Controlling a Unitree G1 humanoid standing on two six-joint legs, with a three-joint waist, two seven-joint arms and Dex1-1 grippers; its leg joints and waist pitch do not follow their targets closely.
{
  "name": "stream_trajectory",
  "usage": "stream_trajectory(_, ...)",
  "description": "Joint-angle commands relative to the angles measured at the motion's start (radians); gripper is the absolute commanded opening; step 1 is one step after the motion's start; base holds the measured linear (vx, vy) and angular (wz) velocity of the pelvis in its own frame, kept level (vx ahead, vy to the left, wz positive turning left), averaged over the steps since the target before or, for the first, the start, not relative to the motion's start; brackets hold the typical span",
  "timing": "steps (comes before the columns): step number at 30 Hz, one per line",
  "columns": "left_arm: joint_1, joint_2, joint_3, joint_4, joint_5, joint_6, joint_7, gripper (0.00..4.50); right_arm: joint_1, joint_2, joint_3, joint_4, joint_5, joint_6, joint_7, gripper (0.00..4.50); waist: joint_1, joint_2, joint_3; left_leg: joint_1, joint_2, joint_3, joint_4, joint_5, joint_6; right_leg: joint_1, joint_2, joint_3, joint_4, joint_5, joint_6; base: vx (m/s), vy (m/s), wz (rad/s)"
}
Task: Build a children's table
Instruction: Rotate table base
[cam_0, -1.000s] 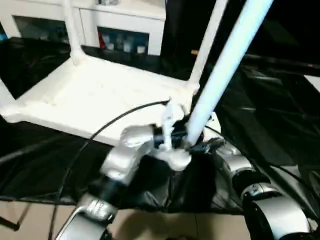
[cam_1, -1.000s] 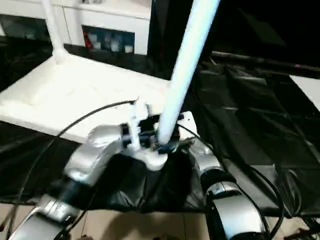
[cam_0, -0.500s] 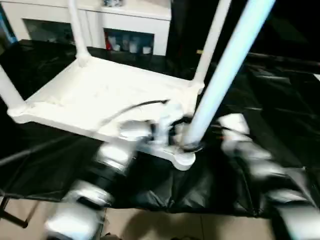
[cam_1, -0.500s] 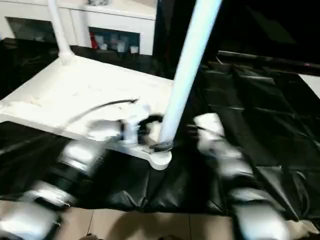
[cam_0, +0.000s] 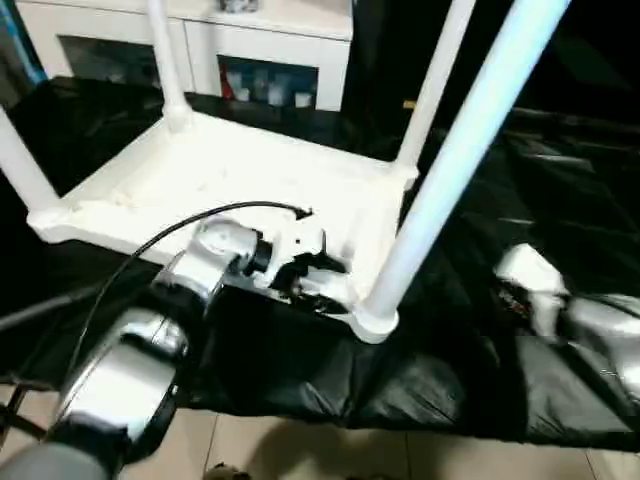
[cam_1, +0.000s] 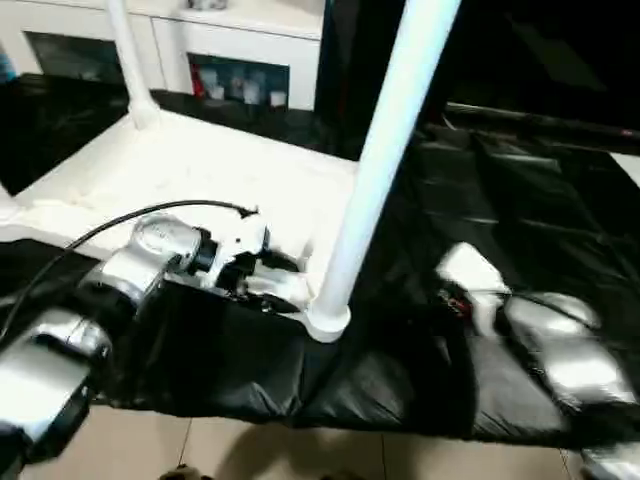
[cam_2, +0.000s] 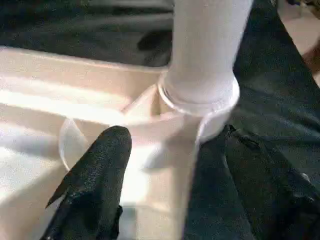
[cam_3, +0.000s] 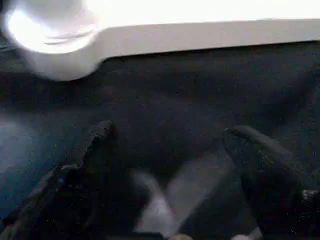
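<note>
Legs look all in: the children's table (cam_0: 250, 180) lies upside down on the black-covered worktop (cam_0: 480, 300), four tubes standing in its corner sockets, so what's left is probably flipping it upright. Left hand (cam_2: 170, 165) sits open at the near right leg (cam_0: 450, 165), gripping nothing, and right hand (cam_3: 170, 150) is open too, well off to the right.

Left arm (cam_0: 130, 360): silver rounded metal segments, dark joint bands between them, round silver wrist housing, then a white plastic block at the wrist. Thin black cable (cam_0: 180, 232) loops from the forearm up over to the wrist block. Left claw (cam_2: 165, 175): two black fingers (cam_2: 95, 185) with a grainy, textured surface and rounded tips. Right arm (cam_0: 600, 330): silver forearm, white wrist casing with a small red-orange mark. Right claw (cam_3: 170, 165): two black matte fingers, same rounded build.
</note>
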Motion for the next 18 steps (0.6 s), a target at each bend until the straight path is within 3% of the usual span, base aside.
stream_trajectory(1,-0.027,-0.005,-0.015,0.026,0.027,-0.019,-0.021,3.07,0.012,-0.028,-0.005,-0.071,0.025,0.048,0.035,4.19,0.01,-0.004,-0.069,0.0,0.014,0.006,-0.059,-0.192,0.087,0.068,-0.053,0.038,-0.077,-0.227,-0.18,0.0,0.0,0.0)
stream_trajectory(3,-0.038,-0.005,-0.019,0.055,0.037,-0.028,-0.024,2.88,0.027,-0.046,-0.012,-0.107,0.033,0.077,0.047,4.37,0.004,0.005,-0.068,0.001,0.014,0.005,-0.059,-0.206,0.077,0.064,-0.054,0.038,-0.08,-0.236,-0.186,0.0,0.0,0.0)
stream_trajectory(12,-0.072,-0.011,-0.027,0.158,0.09,-0.074,0.01,2.23,0.104,-0.097,-0.037,-0.252,0.085,0.195,0.057,4.5,0.002,0.0,-0.068,0.002,0.013,0.003,-0.06,-0.205,0.075,0.065,-0.055,0.037,-0.085,-0.24,-0.186,0.0,0.0,0.0)
stream_trajectory(15,-0.084,-0.013,-0.026,0.183,0.11,-0.082,0.016,2.01,0.111,-0.101,-0.041,-0.275,0.088,0.222,0.061,4.5,0.001,0.007,-0.066,0.003,0.013,0.001,-0.061,-0.216,0.068,0.065,-0.056,0.037,-0.087,-0.254,-0.182,0.0,0.0,0.0)
stream_trajectory(17,-0.093,-0.013,-0.029,0.197,0.119,-0.088,0.023,1.9,0.113,-0.104,-0.041,-0.287,0.092,0.234,0.059,4.5,0.0,0.005,-0.066,0.004,0.012,0.002,-0.06,-0.223,0.065,0.065,-0.056,0.036,-0.09,-0.265,-0.18,0.0,0.0,0.0)
stream_trajectory(18,-0.099,-0.014,-0.029,0.206,0.122,-0.091,0.026,1.74,0.115,-0.106,-0.04,-0.296,0.096,0.242,0.056,4.5,0.001,0.012,-0.066,0.005,0.012,0.001,-0.061,-0.228,0.061,0.066,-0.056,0.037,-0.09,-0.271,-0.179,0.0,0.0,0.0)
